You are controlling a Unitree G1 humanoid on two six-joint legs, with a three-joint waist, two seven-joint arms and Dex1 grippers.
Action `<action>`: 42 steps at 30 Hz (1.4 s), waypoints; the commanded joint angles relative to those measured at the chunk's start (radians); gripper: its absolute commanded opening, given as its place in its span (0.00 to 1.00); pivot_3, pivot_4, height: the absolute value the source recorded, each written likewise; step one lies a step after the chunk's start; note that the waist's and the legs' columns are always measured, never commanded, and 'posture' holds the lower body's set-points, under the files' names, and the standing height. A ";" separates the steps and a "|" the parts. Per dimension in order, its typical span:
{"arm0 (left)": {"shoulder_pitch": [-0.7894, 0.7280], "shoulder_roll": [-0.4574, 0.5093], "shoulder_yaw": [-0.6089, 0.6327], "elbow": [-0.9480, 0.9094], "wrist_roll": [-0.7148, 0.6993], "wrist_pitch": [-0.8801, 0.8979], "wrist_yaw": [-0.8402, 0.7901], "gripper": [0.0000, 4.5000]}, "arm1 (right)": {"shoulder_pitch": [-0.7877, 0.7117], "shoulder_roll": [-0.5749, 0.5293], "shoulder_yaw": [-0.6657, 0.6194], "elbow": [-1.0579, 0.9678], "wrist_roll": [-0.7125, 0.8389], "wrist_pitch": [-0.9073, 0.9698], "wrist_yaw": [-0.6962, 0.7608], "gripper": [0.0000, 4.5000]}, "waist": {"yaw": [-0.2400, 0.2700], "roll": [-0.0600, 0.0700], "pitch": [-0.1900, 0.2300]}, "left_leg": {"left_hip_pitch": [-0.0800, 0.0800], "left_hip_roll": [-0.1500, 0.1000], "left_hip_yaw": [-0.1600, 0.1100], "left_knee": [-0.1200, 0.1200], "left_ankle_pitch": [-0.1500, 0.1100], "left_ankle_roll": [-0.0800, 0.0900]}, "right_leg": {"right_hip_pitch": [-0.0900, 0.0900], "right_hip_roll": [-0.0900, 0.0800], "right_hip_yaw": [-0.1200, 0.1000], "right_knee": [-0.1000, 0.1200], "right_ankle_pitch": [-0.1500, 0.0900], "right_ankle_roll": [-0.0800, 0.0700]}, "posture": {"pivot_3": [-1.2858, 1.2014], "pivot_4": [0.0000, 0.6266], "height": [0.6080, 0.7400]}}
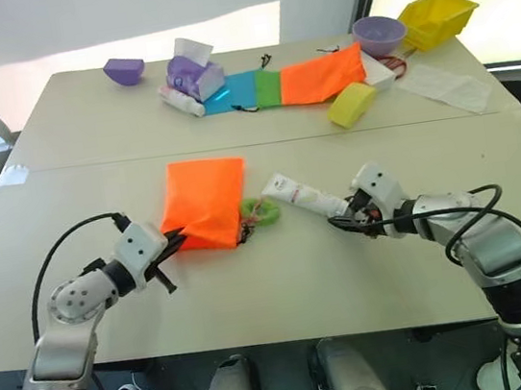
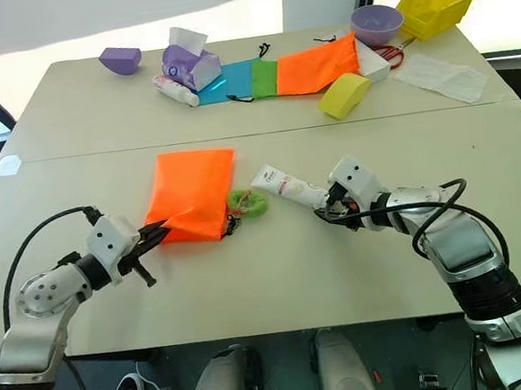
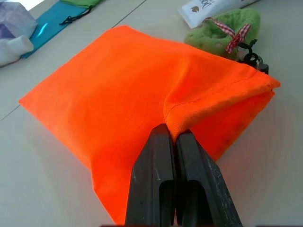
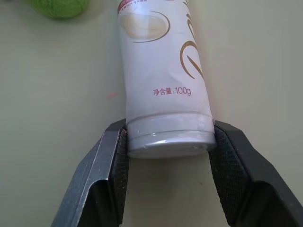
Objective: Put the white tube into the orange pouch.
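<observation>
Two tables (image 1: 87, 132) butt together along a seam; the near one is mostly bare, with open surface ahead of both arms and toward its front edge. The pouch (image 1: 205, 201) lies flat left of centre, well back from that edge, its mouth toward me, the drawstring at the near right corner. A green fuzzy scrunchie sits just beside that corner. The left gripper (image 3: 173, 142) has its fingers pressed together on a fold of the pouch's near corner, lifting the fabric slightly. The pouch looks flat; whether anything is inside I cannot tell.

The tube (image 1: 301, 195) lies on the table right of the scrunchie. Its long axis runs diagonally: the crimped end points up-left toward the scrunchie, the cap points toward the right gripper (image 4: 168, 156). The right fingers (image 4: 111, 165) stand either side of the cap, touching or nearly touching it; a firm grip cannot be told.

The far table holds clutter: a yellow bin (image 1: 436, 17), a purple bowl (image 1: 379, 35), and other pouches (image 1: 321, 76).
</observation>
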 commanded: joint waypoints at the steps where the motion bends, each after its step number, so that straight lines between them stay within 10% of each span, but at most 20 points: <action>1: -0.012 -0.002 0.010 -0.034 -0.012 0.006 0.007 0.00 | -0.029 0.002 -0.071 -0.064 0.075 0.015 0.025 0.47 | 0.000 0.000 0.000 | 0.000 0.000 0.000 0.000 0.000 0.000 | 0.000 0.000 0.000 0.000 0.000 0.000 | 0.52 0.24 1.00; 30: -0.050 -0.016 0.002 -0.053 -0.005 0.049 0.020 0.00 | 0.187 -0.186 -0.018 -0.363 0.319 -0.015 0.276 0.42 | 0.001 -0.001 0.000 | 0.000 0.003 0.001 0.008 0.000 0.003 | 0.003 0.002 0.001 0.002 0.003 0.001 | 0.52 0.24 1.00; 42: -0.063 -0.008 0.019 -0.117 -0.022 0.117 0.034 0.00 | 0.108 0.073 0.251 -0.188 0.086 -0.105 0.051 0.42 | 0.000 -0.003 -0.001 | 0.000 0.003 0.002 0.010 0.001 0.004 | 0.003 0.002 0.001 0.002 0.004 -0.001 | 0.52 0.24 1.00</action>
